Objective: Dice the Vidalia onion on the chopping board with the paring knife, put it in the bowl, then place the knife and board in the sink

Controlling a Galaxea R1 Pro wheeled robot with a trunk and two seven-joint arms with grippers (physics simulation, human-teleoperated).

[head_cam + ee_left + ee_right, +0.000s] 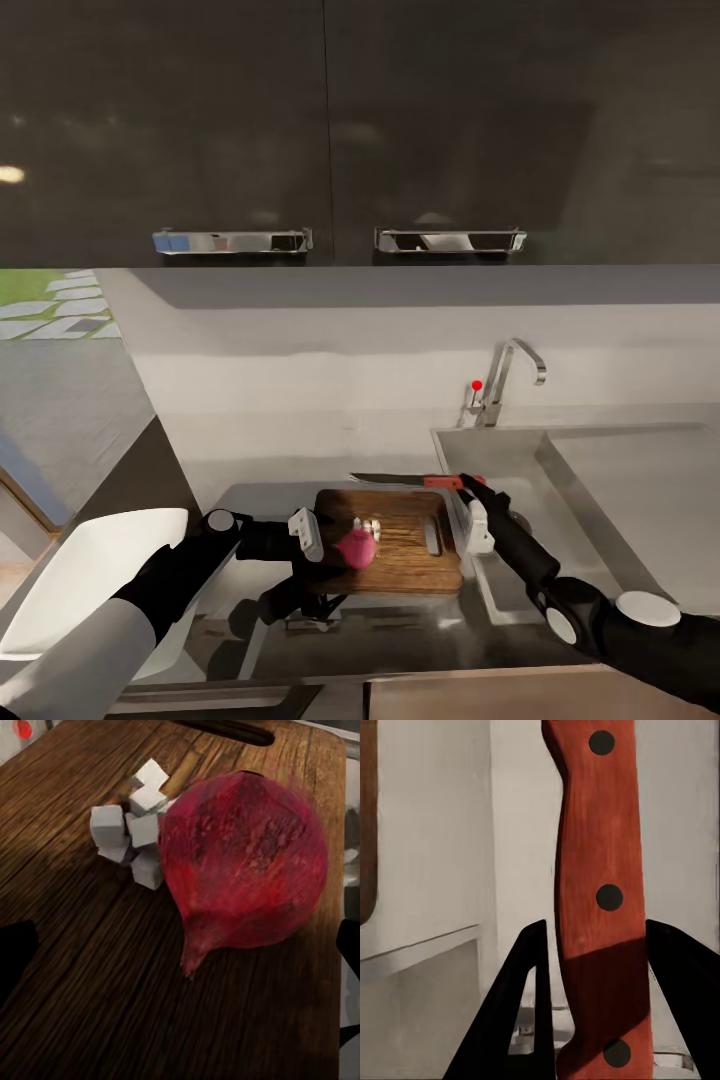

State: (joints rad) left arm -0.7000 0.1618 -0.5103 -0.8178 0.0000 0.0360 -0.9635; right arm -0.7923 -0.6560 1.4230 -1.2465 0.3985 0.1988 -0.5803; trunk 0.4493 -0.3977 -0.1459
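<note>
The dark wood chopping board (400,560) lies on the grey countertop (400,630) just left of the sink (510,450). A dark red onion (355,549) (244,870) rests on the board beside a few white diced cubes (371,525) (135,829). My left gripper (335,562) is open, one fingertip (13,960) on each side of the onion and apart from it. The paring knife (400,480) lies along the board's far edge. My right gripper (468,487) (596,975) is shut on its red-orange handle (600,900). The white bowl (90,570) sits at the left, partly behind my left arm.
The chrome tap (505,385) with its red dot stands behind the sink. The drainboard (640,500) stretches to the right. Dark upper cabinets with chrome handles (232,241) hang overhead. The countertop's front edge runs just below the board.
</note>
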